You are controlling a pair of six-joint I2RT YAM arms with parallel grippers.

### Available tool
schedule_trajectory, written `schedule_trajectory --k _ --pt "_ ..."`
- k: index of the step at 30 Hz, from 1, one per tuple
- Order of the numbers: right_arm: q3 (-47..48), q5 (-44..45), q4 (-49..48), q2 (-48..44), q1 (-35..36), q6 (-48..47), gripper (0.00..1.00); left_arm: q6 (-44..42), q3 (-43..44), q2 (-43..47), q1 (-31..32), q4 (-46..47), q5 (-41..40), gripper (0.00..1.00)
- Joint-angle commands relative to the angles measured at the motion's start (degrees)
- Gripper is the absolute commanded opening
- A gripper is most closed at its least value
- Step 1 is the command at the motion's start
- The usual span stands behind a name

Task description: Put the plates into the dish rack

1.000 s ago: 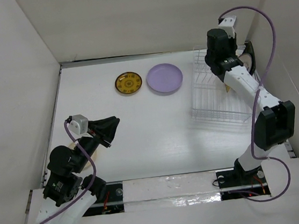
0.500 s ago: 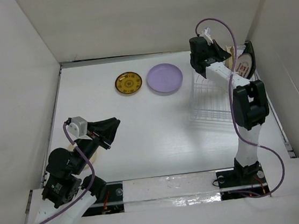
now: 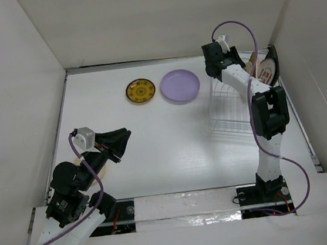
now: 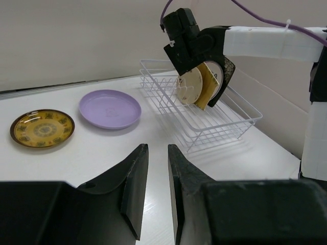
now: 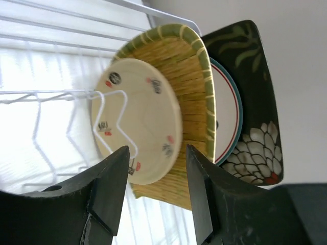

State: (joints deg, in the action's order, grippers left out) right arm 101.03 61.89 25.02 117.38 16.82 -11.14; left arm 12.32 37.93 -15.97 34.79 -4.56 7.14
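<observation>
Two grippers, neither holding anything. The left gripper (image 4: 157,148) hangs high over the table (image 4: 153,127), its fingers a narrow slit apart with only bare table showing between them. Ahead of it to the left the brown-and-yellow plate (image 4: 42,128) lies flat. Just right of that, and a little farther off, lies the lavender plate (image 4: 110,108); the two do not touch. Farther ahead to the right is the dish rack (image 4: 219,130).

The right gripper (image 5: 157,149) is at the rack's far end, fingers spread. Just past its fingertips a cream plate with red marks (image 5: 148,117) stands on edge against a wire tine. Behind it in turn stand a yellow ribbed plate (image 5: 191,81), a white plate with a coloured rim (image 5: 227,117) and a dark flowered plate (image 5: 255,102), overlapping closely.
</observation>
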Motion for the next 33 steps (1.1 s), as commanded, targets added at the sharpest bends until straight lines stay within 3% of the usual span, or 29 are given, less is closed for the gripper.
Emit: schedule_trajectory --k 1,4,6,7,10,12,16,19,22,23,25,33 --pt "2.6 -5.2 0.3 -8.6 2.3 6.9 0.54 0.1 -0.1 -0.6 0.3 2.3 -0.9 0.20" --pt "0.9 -11.0 -3.0 -14.0 7.1 7.4 0.52 0.0 -0.1 -0.6 0.3 2.3 -2.4 0.19" --pt "-2.6 -22.2 -6.1 -16.2 12.6 8.1 0.25 -0.1 0.0 0.1 0.3 2.0 -3.6 0.17" --pt "-3.2 -26.5 -6.4 -16.7 14.5 10.1 0.01 -0.1 0.1 0.4 0.3 1.9 -5.5 0.14" --pt "-6.0 -41.6 -9.5 -15.0 22.1 17.5 0.00 -0.1 -0.1 2.5 0.3 2.0 -11.2 0.01" --pt "-6.5 -50.3 -13.8 -10.8 26.0 21.2 0.00 0.2 -0.3 4.5 0.3 2.1 -14.7 0.00" --pt "-0.5 -58.7 -18.6 -0.3 36.1 29.6 0.00 0.3 -0.7 7.8 0.3 2.2 -24.8 0.00" --pt "7.8 -63.5 -18.3 8.9 39.9 33.6 0.11 0.4 -1.1 10.2 0.3 2.3 -30.0 0.00" --pt "11.8 -67.3 -19.0 15.0 42.8 37.4 0.41 0.2 -1.5 11.1 0.3 2.8 -32.3 0.09" --pt "13.1 -67.9 -19.1 16.2 43.6 38.4 0.56 0.0 -1.5 11.1 0.3 3.1 -32.5 0.11" --pt "13.5 -72.2 -21.2 19.1 43.6 41.4 0.65 -0.3 -1.6 10.1 0.3 3.2 -33.0 0.16" --pt "12.2 -82.4 -31.2 25.2 44.9 50.9 0.68 -1.1 -1.2 4.9 0.3 3.2 -32.7 0.20"
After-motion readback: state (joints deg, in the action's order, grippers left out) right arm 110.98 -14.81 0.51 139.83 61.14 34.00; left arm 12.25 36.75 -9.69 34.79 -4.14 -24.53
